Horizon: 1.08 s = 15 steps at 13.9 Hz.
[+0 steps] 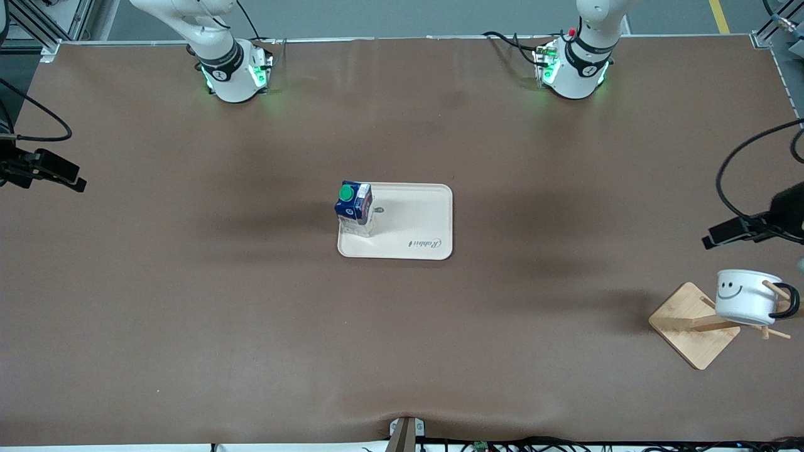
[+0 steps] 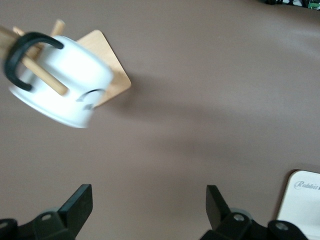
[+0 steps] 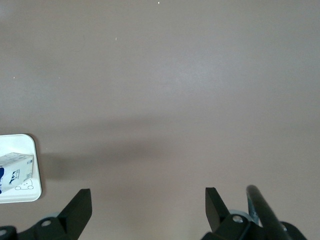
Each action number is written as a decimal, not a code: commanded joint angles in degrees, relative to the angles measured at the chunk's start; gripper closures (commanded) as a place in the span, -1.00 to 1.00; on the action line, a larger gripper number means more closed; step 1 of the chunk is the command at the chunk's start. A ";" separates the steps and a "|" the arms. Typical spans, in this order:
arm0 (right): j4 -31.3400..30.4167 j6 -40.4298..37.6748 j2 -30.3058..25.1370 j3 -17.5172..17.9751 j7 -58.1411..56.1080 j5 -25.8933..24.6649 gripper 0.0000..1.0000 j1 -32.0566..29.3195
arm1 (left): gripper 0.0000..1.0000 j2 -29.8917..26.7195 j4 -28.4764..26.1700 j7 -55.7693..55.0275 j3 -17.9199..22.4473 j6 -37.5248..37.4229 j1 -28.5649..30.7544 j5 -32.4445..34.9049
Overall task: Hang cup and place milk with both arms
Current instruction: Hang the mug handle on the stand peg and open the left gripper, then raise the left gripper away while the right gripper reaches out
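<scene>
1. Front: I see the cup (image 1: pixel 747 305) hung on the rack (image 1: pixel 696 326), the milk (image 1: pixel 354 208) on the tray (image 1: pixel 408 238); both steps look done.
2. Left wrist: left hand (image 2: pixel 145 205) spread, empty, over the counter (image 2: pixel 210 100).
3. Right wrist: right hand (image 3: pixel 145 205) spread, empty.

High front camera faces the bases; wrist cameras look down (both catch the tray (image 1: pixel 408 223)).

Left gripper (image 1: pixel 713 240) cut off by the front view's edge, cup (image 2: pixel 60 82) blurred in the left wrist view, tray's (image 2: pixel 302 202) lettering partly cut off.
</scene>
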 commanded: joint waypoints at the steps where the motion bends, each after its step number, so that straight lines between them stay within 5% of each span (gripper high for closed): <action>1: 1.27 -0.93 0.72 0.40 0.02 0.11 -1.00 -0.42 | -1.00 -2.49 -0.99 -6.36 0.48 -3.02 -3.16 2.99; 4: 1.27 -1.02 1.25 0.40 0.02 0.11 -1.00 -0.25 | -1.00 -2.84 -0.63 -5.07 0.48 -4.35 -4.84 8.36; 11: 1.27 -1.02 1.51 0.40 -0.07 0.20 -1.00 -0.25 | -1.00 -9.60 -0.72 -0.14 1.79 -4.43 -7.02 5.12; 15: 1.18 -1.02 1.69 0.40 0.02 0.20 -1.00 -0.42 | -1.00 -14.25 -4.66 0.47 17.84 -6.37 -20.28 -1.55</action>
